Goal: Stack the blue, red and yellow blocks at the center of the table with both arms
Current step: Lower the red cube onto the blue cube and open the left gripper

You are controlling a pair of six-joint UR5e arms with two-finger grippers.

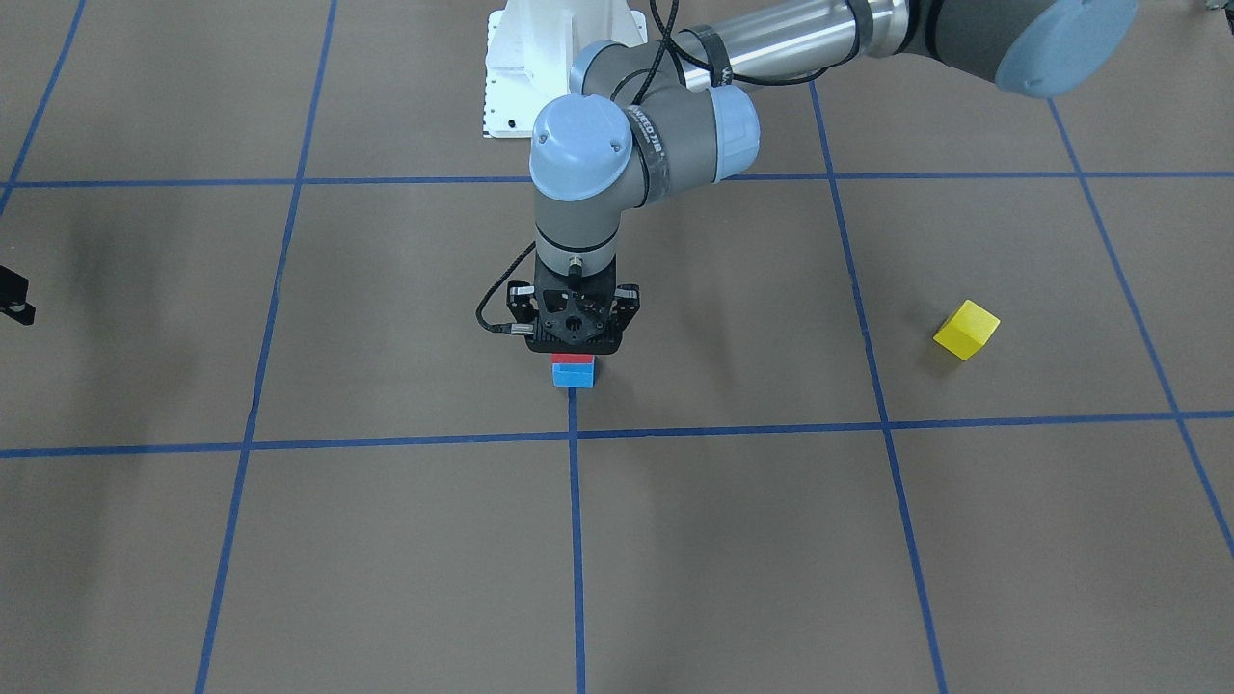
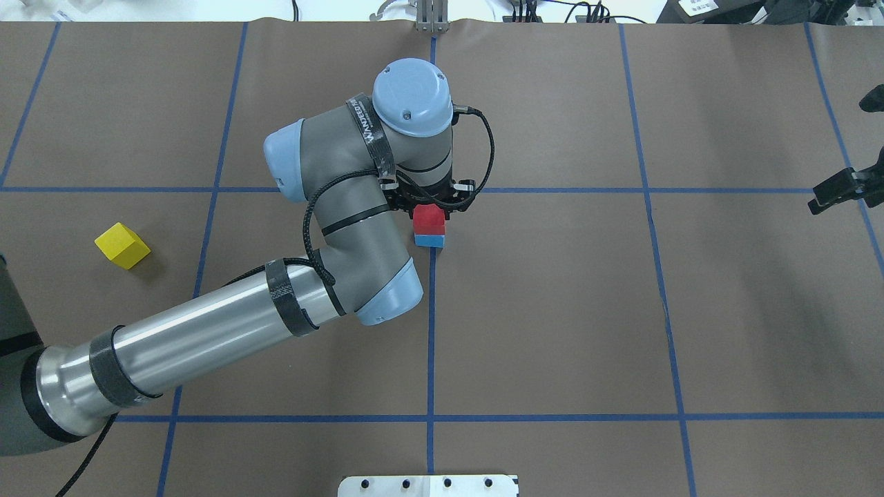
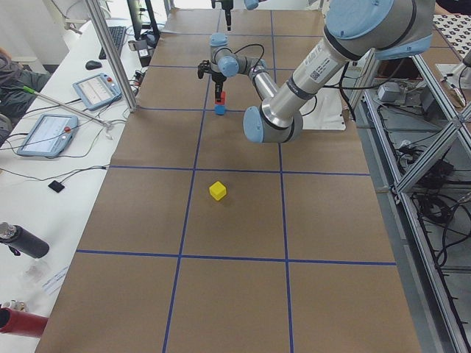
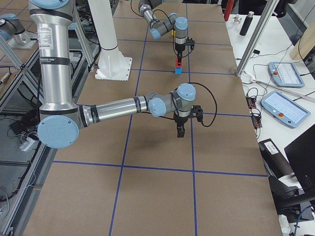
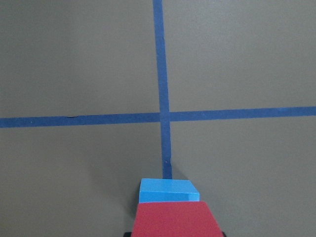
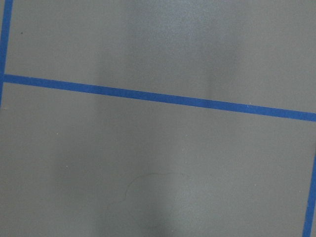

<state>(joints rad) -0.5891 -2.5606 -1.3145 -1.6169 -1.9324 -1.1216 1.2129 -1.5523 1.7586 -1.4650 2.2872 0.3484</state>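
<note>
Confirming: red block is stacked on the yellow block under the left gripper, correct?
No: the red block is stacked on the blue block under the left gripper. The overhead exterior view shows it, with the yellow block lying alone elsewhere.

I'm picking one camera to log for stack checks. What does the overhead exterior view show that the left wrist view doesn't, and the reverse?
Only the overhead exterior view shows the yellow block, lying alone on the table's left part, and the left arm reaching to the stack. Only the left wrist view shows the tape crossing just beyond the stack, which the arm hides from overhead. Both show the red block resting on the blue block and the brown table.
</note>
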